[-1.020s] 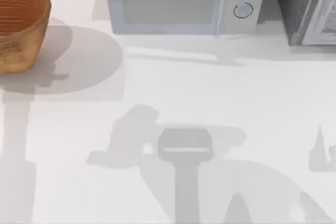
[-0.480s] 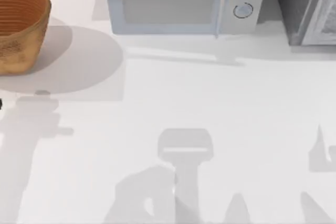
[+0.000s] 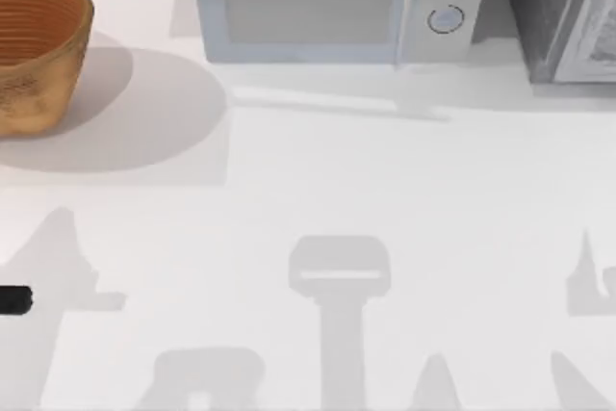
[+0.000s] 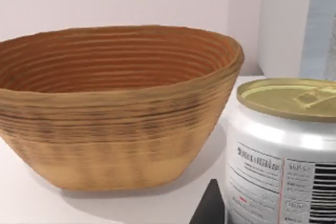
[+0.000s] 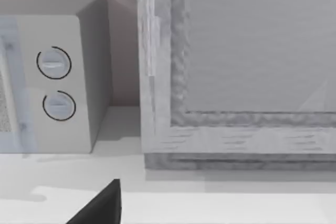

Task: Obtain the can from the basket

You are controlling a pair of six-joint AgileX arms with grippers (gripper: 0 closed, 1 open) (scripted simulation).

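1. Top view: a dark tip of the left arm (image 3: 13, 300) is now seen at the table's left edge, well below the basket (image 3: 38, 45); half a second earlier it was barely visible
2. Left wrist view: the can (image 4: 286, 150) is seen outside the basket (image 4: 115, 108), beside a dark fingertip (image 4: 210, 208)
3. Whether the fingers are clamped on it cannot be told

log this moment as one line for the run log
can: outside basket, close to left wrist camera | basket: top view's far left, looks empty | microwave: back of table | right arm: idle
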